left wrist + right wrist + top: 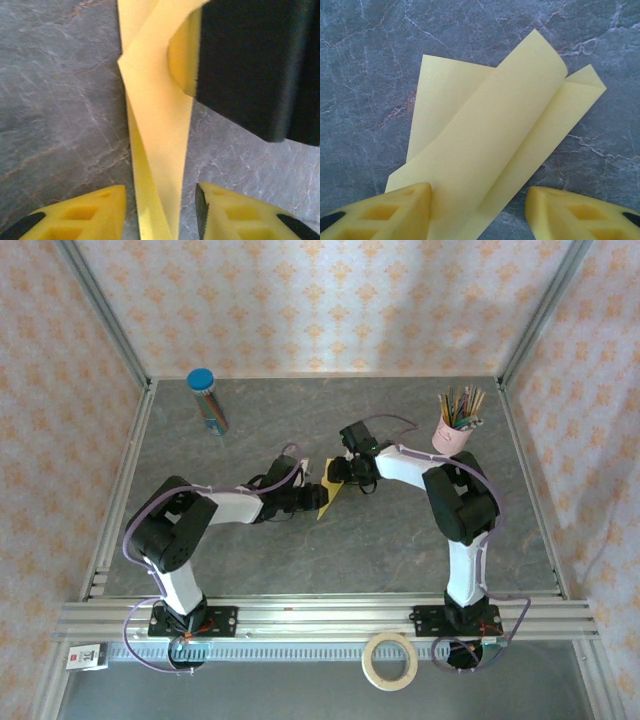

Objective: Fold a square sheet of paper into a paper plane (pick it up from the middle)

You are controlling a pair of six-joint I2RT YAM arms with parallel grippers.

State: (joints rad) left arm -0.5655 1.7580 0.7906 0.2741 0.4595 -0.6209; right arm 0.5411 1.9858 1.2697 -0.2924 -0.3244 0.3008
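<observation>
The square sheet of paper (329, 497) is yellow and folded into a narrow creased strip on the grey table, mid-centre. In the left wrist view the paper (157, 125) runs lengthwise between the fingers of my left gripper (160, 200), which stands open with a gap on each side. My right gripper (479, 192) is open over the other end of the paper (490, 130). A flap curls up there, and the left finger (412, 207) rests against it while the right finger stays apart. From above, the left gripper (314, 497) and right gripper (347, 476) nearly meet. A finished paper plane is out of view.
A blue-capped tube of pencils (207, 400) stands at the back left. A pink cup of pencils (455, 428) stands at the back right. A tape roll (390, 660) lies on the front rail. The right gripper's black body (250, 65) hangs close ahead of the left wrist.
</observation>
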